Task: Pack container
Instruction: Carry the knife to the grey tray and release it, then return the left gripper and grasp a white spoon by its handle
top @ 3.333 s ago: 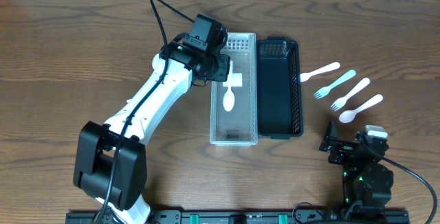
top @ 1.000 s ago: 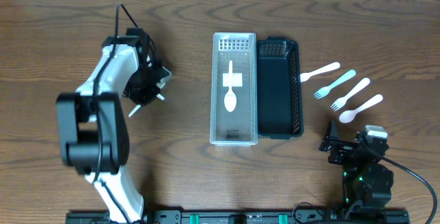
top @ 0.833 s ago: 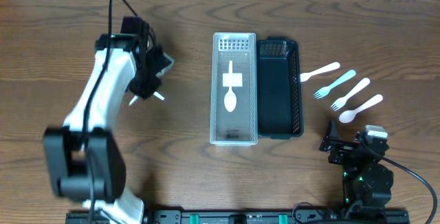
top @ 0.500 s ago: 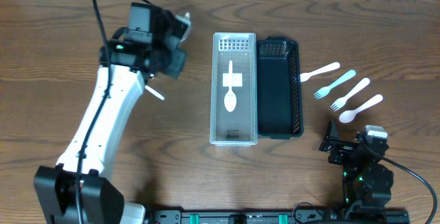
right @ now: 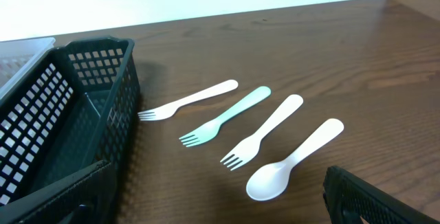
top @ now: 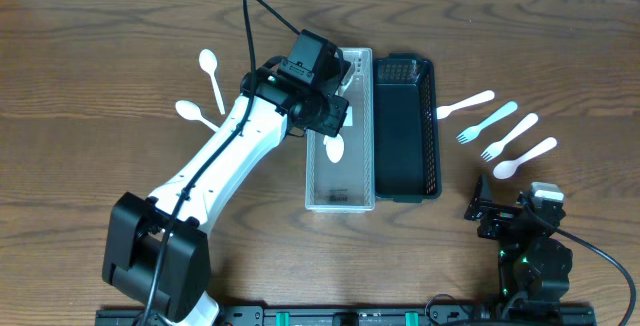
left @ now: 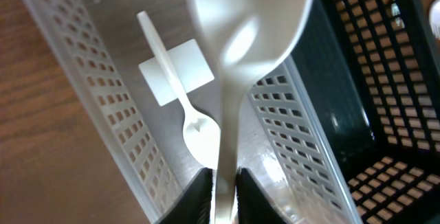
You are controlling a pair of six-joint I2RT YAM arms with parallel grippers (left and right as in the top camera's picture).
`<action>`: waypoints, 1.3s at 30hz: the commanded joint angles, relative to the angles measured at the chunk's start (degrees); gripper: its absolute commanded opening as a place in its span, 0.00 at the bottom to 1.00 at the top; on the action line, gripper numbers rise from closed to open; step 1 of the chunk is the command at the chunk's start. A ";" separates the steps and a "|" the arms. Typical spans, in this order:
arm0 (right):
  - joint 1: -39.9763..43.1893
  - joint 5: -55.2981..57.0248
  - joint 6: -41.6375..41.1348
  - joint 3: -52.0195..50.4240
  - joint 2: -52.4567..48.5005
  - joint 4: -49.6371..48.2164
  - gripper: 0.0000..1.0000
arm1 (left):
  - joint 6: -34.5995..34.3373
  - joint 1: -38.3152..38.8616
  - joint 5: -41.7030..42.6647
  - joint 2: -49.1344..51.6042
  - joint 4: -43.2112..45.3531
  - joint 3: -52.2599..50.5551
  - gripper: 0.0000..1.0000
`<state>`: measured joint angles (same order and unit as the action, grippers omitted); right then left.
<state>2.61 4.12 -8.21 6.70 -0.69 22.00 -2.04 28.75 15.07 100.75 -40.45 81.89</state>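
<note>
My left gripper [top: 328, 116] hangs over the clear perforated container [top: 313, 181], shut on the handle of a white spoon [left: 240, 38]. In the left wrist view, the fingers [left: 223, 195] pinch the handle and the bowl points away over the container [left: 103, 107]. One white spoon [left: 196, 131] lies inside on the container floor beside a white label and also shows in the overhead view [top: 335, 149]. The black basket [top: 437, 136] stands right of the container, touching it. My right gripper [top: 497, 214] is open and empty near the front right [right: 210, 200].
Two white spoons [top: 208, 63] [top: 188, 110] lie on the table left of the arm. Right of the basket lie a white fork [right: 189, 102], a teal fork [right: 227, 115], another white fork [right: 265, 131] and a white spoon [right: 295, 161].
My left arm swung from the left side of the table back over the clear container, carrying a spoon. Two spoons now show at the left. The right arm has not moved.
</note>
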 commanded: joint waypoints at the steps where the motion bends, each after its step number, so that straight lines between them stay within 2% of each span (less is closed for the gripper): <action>1: 0.33 0.37 0.59 -0.13 0.37 0.07 0.99 | -2.19 -0.81 -0.31 0.70 0.26 0.79 0.22; 4: 0.33 0.37 0.59 -0.13 0.37 0.07 0.99 | -2.67 -0.81 -0.31 1.75 0.46 0.79 0.33; 7: 0.33 0.37 0.57 -0.13 0.37 0.07 0.99 | -3.02 -1.31 -0.52 1.38 0.92 1.20 0.34; 9: 0.33 0.37 0.59 -0.13 0.37 0.07 0.99 | -3.04 -2.71 -3.54 0.37 0.81 2.56 0.33; 14: 0.33 0.37 0.59 -0.13 0.37 0.07 0.99 | -6.64 -10.73 -17.62 -1.66 1.18 5.97 0.34; 20: 0.33 0.37 0.59 -0.13 0.37 0.07 0.99 | -13.22 -24.17 -18.34 2.73 4.55 5.55 0.35; 27: 0.33 0.37 0.59 -0.13 0.37 0.07 0.99 | -14.58 -33.97 -18.12 9.33 6.36 5.55 0.35; 35: 0.33 0.37 0.59 -0.13 0.37 0.07 0.99 | -40.00 -35.87 -18.10 12.35 -1.60 5.55 0.34; 39: 0.33 0.37 0.57 -0.13 0.37 0.07 0.99 | -45.66 -34.77 -18.10 13.62 -2.62 5.55 0.34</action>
<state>2.61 4.12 -8.21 6.70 -0.69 22.00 -38.68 -6.85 -2.13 112.46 -42.48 86.87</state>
